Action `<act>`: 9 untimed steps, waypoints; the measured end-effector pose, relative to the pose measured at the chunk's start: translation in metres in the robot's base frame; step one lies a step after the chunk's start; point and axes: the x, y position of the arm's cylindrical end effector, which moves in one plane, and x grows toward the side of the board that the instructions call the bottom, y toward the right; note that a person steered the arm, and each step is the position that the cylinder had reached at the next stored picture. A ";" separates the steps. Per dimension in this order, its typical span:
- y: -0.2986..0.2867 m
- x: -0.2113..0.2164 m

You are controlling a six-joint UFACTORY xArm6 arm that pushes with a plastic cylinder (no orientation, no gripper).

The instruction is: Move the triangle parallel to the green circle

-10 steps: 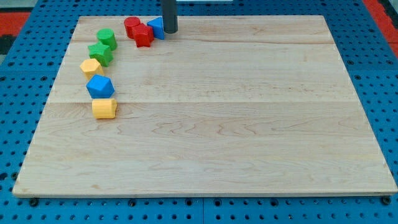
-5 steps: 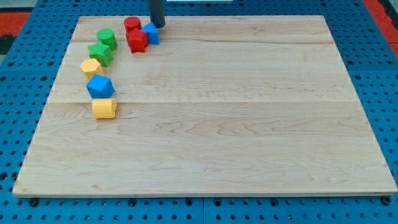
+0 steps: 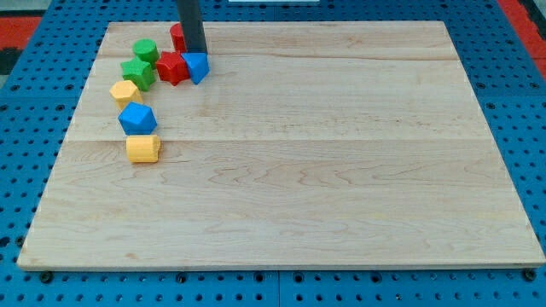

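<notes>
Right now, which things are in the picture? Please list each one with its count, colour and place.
Board: one, light wood, fills most of the view.
Pegboard base: one, blue, around the board.
Green circle: one, green, the view's top left.
Green star: one, green, just below the green circle.
Red blocks: two; one partly hidden behind the rod, the other right of the green star.
Blue triangle: one, blue, touching the lower red block's right side.
Yellow blocks: two, at and.
Blue block: one, between the yellow ones.
My tip: one, dark, directly above the blue triangle.
</notes>
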 end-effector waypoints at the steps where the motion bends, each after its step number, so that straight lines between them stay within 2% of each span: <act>1: -0.027 0.000; 3: -0.046 0.031; 5: -0.008 0.060; 6: 0.023 0.055; 7: 0.024 0.033; 8: 0.023 0.034; 9: -0.018 0.034</act>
